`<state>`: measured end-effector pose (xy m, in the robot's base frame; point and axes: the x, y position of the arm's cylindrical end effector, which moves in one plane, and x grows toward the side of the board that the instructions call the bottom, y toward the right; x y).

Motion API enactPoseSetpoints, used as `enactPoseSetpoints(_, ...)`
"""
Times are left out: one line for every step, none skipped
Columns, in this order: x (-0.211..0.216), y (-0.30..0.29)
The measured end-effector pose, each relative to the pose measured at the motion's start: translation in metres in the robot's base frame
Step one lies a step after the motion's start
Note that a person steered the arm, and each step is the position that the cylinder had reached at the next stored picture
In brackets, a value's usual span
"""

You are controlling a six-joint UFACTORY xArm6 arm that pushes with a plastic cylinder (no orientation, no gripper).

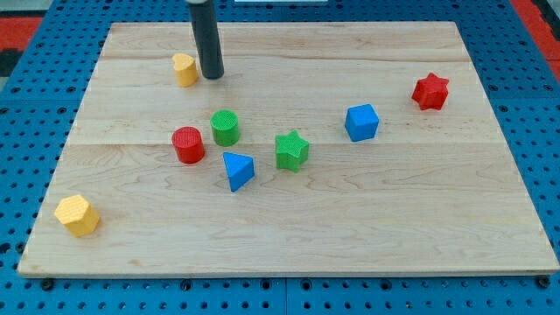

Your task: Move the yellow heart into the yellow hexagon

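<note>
The view's top edge cuts off the rod (206,35).
</note>
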<state>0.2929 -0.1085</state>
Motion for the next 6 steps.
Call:
enactPoseSetpoints(0.001, -0.047)
enactPoseSetpoints(0.023, -0.078)
enactPoseSetpoints(0.011, -0.087)
enactPoseSetpoints(0.032, -0.105)
enactPoseSetpoints(0.085, -0.105)
enactPoseSetpoints(0.131, -0.105)
